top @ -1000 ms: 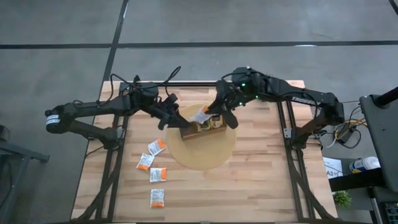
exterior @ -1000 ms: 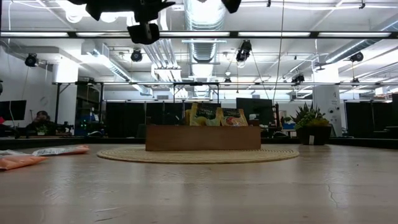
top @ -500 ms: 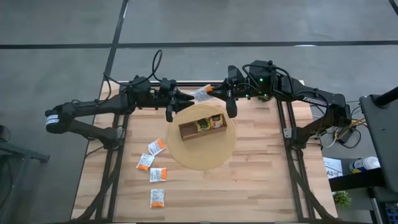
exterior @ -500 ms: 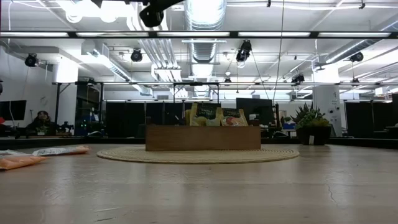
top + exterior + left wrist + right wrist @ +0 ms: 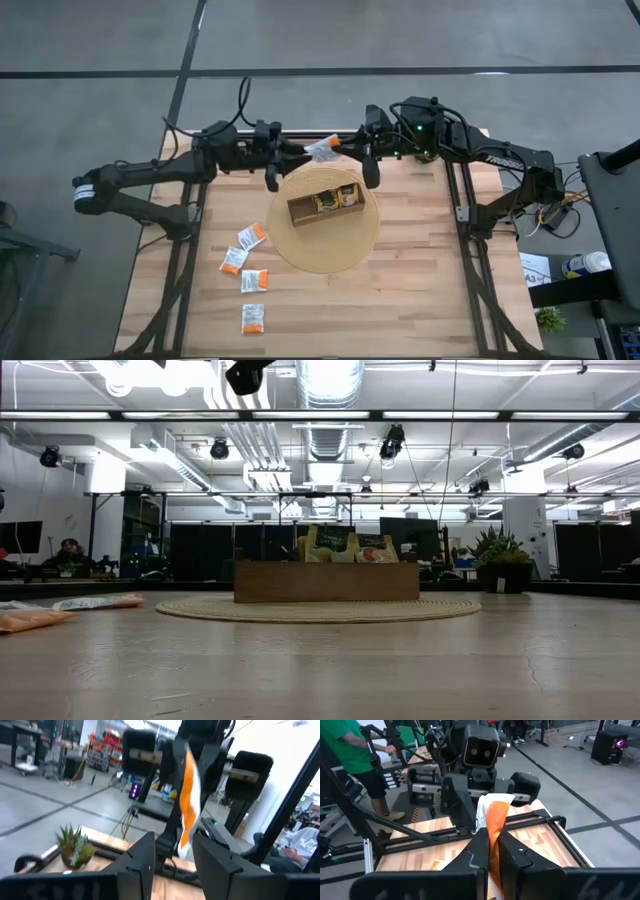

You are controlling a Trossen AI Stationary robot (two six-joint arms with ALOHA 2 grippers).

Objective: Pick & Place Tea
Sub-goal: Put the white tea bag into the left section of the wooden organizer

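A white-and-orange tea sachet point(image 5: 322, 150) hangs in the air over the table's far edge, and my right gripper point(image 5: 342, 148) is shut on it. My left gripper point(image 5: 304, 150) faces it from the left, open. Its two fingers point(image 5: 142, 860) stand on either side of the sachet's free end point(image 5: 183, 847), with a gap to each. The brown wooden tray point(image 5: 300, 212) sits on a round woven mat point(image 5: 325, 250). Yellow-green point(image 5: 330, 543) and orange-red point(image 5: 375, 548) sachets stand in the tray. Several more white-and-orange sachets point(image 5: 251, 236) lie flat on the table to the left. My right gripper pinches one end of the sachet point(image 5: 491, 827) between its two fingers. The fingers come about level from the table's right. The sachet sticks out past the fingertips toward my left gripper, standing on edge and clear of the table and tray.
The loose sachets point(image 5: 254, 281) lie in a scattered row on the table's left half, down toward the near edge point(image 5: 253, 318). The mat and tray take up the middle. A potted plant point(image 5: 497, 560) stands beyond the table on the right.
Both grippers have risen from over the tray and gone toward the table's far edge. My right gripper has carried the sachet along. My left gripper has rolled and tipped up to level, and now faces the sachet. In the last half second my right gripper has kept still, while my left has still moved a little.
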